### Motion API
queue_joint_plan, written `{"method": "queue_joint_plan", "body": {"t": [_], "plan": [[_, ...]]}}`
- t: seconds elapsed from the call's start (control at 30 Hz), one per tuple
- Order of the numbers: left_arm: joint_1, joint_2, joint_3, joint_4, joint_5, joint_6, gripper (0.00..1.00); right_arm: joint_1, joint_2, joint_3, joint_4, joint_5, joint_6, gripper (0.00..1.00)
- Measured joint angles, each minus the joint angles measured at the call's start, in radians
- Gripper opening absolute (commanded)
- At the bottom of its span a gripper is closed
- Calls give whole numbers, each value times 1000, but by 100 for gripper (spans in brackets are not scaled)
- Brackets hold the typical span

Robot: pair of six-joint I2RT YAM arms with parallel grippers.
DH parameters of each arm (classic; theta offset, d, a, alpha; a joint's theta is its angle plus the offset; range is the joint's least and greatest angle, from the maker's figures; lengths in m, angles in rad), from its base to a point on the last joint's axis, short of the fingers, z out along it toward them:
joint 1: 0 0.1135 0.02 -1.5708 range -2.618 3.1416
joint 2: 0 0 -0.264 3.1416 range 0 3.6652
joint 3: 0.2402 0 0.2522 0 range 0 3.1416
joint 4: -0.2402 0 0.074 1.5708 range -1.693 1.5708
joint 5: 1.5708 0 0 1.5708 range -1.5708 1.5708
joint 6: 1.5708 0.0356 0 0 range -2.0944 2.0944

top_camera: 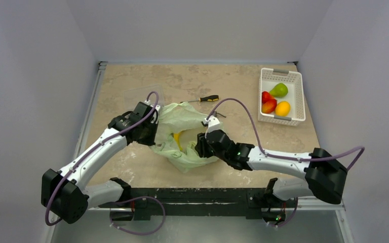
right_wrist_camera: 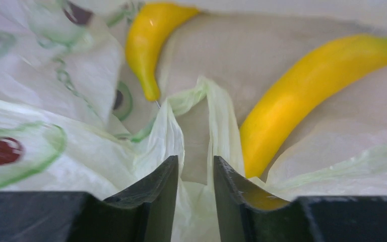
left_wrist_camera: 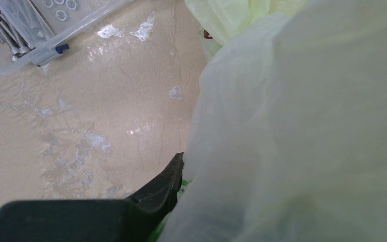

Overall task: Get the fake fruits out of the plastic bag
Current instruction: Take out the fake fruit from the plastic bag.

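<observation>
Overhead, the plastic bag (top_camera: 182, 134) lies crumpled mid-frame on the desk (top_camera: 131, 167), with only a yellow sliver showing inside. The right wrist view shows two bananas (right_wrist_camera: 302, 96) there, and the right fingers (right_wrist_camera: 164, 196) partly open, holding nothing. One of the left fingers (left_wrist_camera: 164, 189) is visible. Film hides the other, so their opening cannot be told.

We see the right gripper (right_wrist_camera: 195, 164) at six o'clock, its two black fingers (right_wrist_camera: 151, 194) partly open with a fold of the plastic bag (right_wrist_camera: 80, 101) loose beyond them. One yellow banana (right_wrist_camera: 151, 40) lies toward eleven o'clock, its tip pointing down at that fold. A second banana (right_wrist_camera: 302, 91) runs from just beside the right-hand finger out toward two o'clock, and at nine o'clock the film carries green-ringed, dark red printed marks (right_wrist_camera: 0, 151).
</observation>
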Motion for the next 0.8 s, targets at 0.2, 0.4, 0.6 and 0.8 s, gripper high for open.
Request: {"method": "queue_joint_plan", "body": {"t": [0.2,0.4,0.6,0.8], "plan": [[0,4,0,0,0,0,0,0,-41,97,-84,94,31,42],[0,4,0,0,0,0,0,-1,39,128,-156,200,91,42],[0,3,0,0,1,0,0,-1,161,153,-200,297,157,64],[0,4,0,0,5,0,0,-22,257,209,-192,369,174,71]]}}
